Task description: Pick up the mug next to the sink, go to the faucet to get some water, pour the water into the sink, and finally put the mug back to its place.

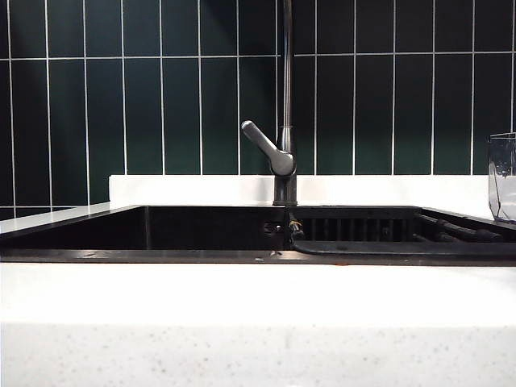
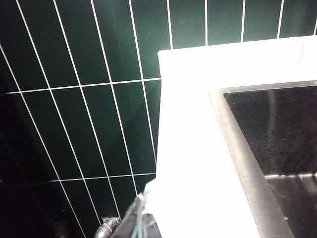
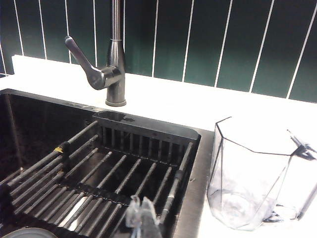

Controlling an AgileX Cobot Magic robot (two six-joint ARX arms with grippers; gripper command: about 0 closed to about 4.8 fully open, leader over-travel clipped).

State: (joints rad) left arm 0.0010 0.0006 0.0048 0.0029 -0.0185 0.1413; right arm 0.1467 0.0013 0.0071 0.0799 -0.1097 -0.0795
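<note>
Dark green wall tiles [image 1: 121, 113] with white grout lines are backing a white speckled stone counter [image 1: 242, 347], a black rectangular sink [image 1: 81, 230] and a grey metal faucet [image 1: 284, 161].

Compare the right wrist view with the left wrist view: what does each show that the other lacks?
Only the right wrist view shows the faucet, the ribbed rack, the mug standing untouched on the counter beside the sink, and the shut right hand low over the rack. Only the left wrist view shows the counter's end and the shut left hand there. Both show green tiles, white counter and the black basin.
</note>
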